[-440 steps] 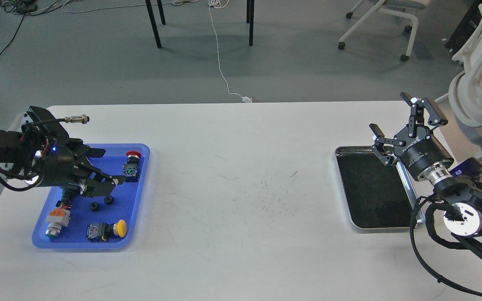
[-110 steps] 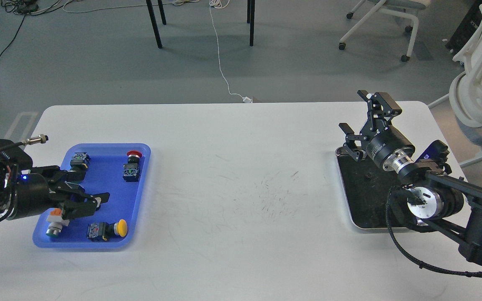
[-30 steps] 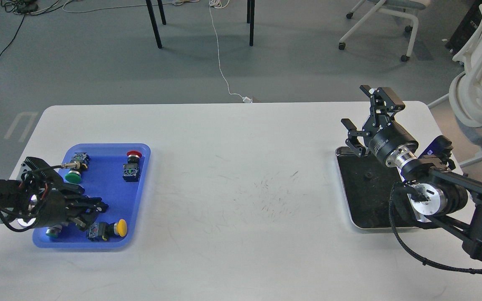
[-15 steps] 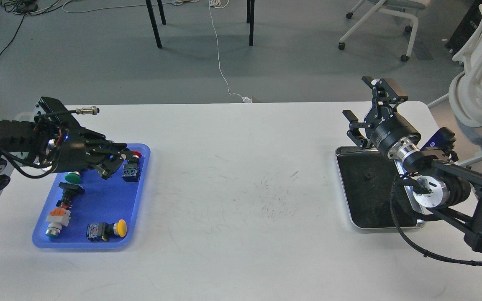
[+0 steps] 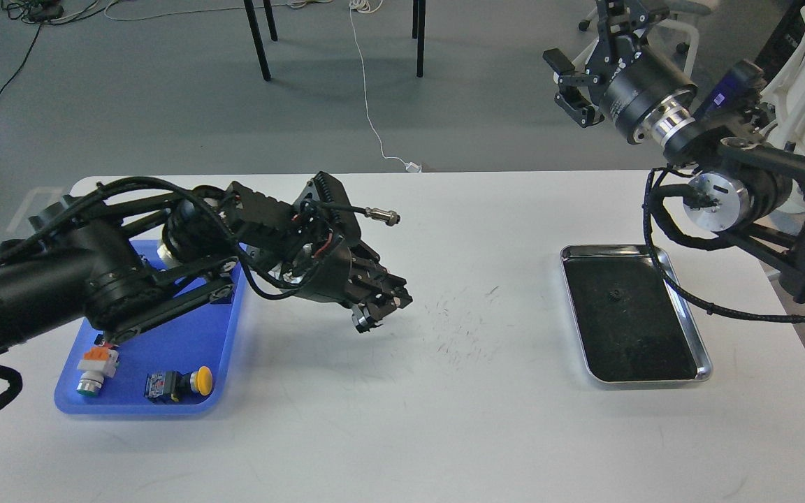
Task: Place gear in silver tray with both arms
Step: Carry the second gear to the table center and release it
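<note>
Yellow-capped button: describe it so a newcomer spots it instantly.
Start at the white table, then the blue tray at its left end. Along the tray's near edge lie two parts: the yellow-capped button is the right one, on a dark body, while its left neighbour is grey and white with an orange top.

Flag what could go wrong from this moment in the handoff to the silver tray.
The left gripper hangs over the middle of the table, far from the silver tray; a loosely held small part could drop there. The right gripper is raised high with jaws open, so a midair pass would need a long descent and careful alignment.
</note>
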